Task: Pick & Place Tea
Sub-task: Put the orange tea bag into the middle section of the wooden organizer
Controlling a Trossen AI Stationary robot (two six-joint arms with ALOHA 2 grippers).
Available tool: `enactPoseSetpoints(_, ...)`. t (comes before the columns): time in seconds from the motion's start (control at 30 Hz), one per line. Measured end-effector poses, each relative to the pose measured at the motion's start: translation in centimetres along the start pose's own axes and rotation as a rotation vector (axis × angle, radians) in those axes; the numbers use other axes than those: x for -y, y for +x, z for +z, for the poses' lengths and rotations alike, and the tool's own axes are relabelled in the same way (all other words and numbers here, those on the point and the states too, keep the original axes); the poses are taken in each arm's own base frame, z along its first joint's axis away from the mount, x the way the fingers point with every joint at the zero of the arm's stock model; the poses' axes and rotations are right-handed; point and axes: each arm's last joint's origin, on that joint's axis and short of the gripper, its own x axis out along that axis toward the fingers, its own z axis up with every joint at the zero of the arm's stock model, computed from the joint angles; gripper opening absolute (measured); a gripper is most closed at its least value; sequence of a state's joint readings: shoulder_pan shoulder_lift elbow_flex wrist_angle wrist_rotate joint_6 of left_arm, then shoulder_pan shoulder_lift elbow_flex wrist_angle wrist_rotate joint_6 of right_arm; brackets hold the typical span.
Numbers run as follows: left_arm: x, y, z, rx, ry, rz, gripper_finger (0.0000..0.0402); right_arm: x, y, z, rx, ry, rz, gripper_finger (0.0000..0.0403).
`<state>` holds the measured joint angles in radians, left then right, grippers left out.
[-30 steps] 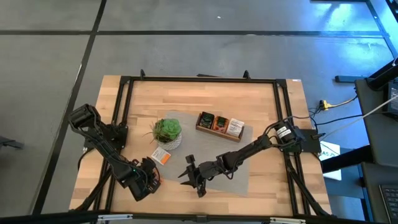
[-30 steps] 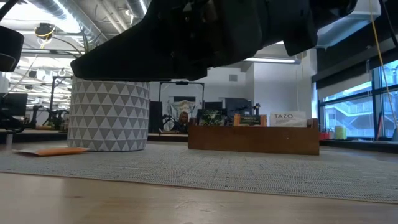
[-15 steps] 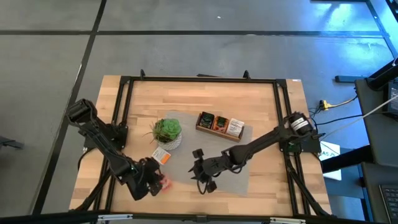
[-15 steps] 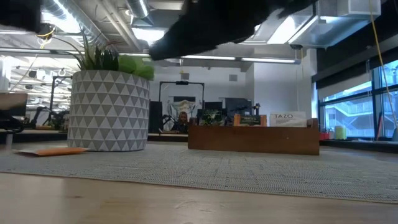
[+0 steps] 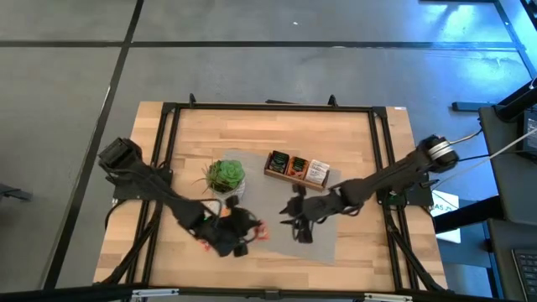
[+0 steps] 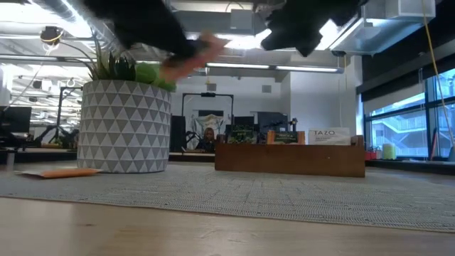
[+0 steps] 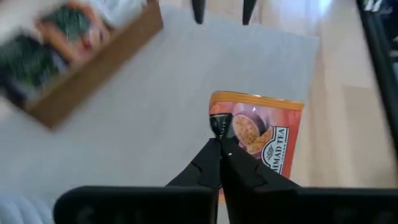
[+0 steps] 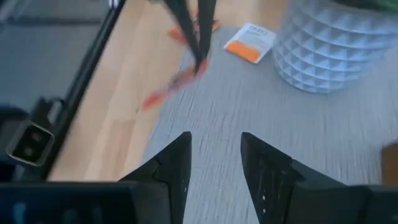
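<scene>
**Tea bag in the air, box not yet reached**

An open office with ceiling lights and glass walls lies behind a pale wooden desk, where a grey mat carries a patterned plant pot and a wooden box of three compartments, each already holding tea.

The left claw is shut on an orange-red tea bag, pinching it at one edge, and hangs above the near left edge of the mat, in front of the pot. The right claw hovers part open with nothing in it, over the mat between the left claw and the box.

The step in hand looks like a handover to the right claw. To do it well, the left arm should probably bring the tea bag between the right claw's open fingers, and let go only once the right claw has closed on it. The edge grip may let the flat packet swing, so a slow move is wise.

The tea bag is a flat square sachet, orange-red with a fruit picture and dark lettering. A second tea bag, white with orange, lies on the mat just beside the pot.
</scene>
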<state>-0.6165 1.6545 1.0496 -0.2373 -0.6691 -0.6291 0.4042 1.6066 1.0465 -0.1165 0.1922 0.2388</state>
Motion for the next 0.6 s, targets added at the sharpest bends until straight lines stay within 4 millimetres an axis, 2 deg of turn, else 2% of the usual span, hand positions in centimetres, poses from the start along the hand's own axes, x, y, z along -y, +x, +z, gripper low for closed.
enactPoseSetpoints(0.13,-0.3,2.3,2.0,0.0,0.121,0.038,0.0002,0.4,-1.7,-0.4,0.046,0.109,0.014,0.0141)
enactPoseSetpoints(0.27,-0.4,4.0,3.5,0.017,0.192,0.094,0.0003,0.3,-1.7,-0.6,0.081,0.112,0.036,0.0141)
enactPoseSetpoints(0.47,-0.6,5.0,3.9,0.034,0.243,0.17,0.0003,0.2,-0.9,-1.1,0.062,0.102,0.023,0.0141)
enactPoseSetpoints(0.6,-0.7,5.0,3.8,0.028,0.256,0.2,0.0003,0.6,-0.9,-1.0,0.094,0.105,-0.098,0.0141)
